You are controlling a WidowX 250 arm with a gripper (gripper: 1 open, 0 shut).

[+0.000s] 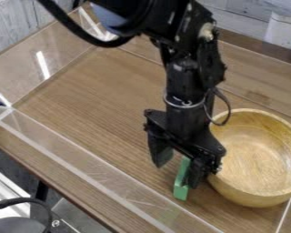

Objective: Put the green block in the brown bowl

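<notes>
Green block [184,185] lies on the table [87,109], just outside the brown bowl [264,155] at its near-left rim. My pincer [185,169] is spread wide, pointing down, straddling the block's far end. No grasp yet; gripping, lifting and dropping remain.

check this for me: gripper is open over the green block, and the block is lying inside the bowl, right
Not quite. The gripper is open over the green block, but the camera view shows the block lying on the table just outside the bowl, beside its rim, not inside it.
</notes>
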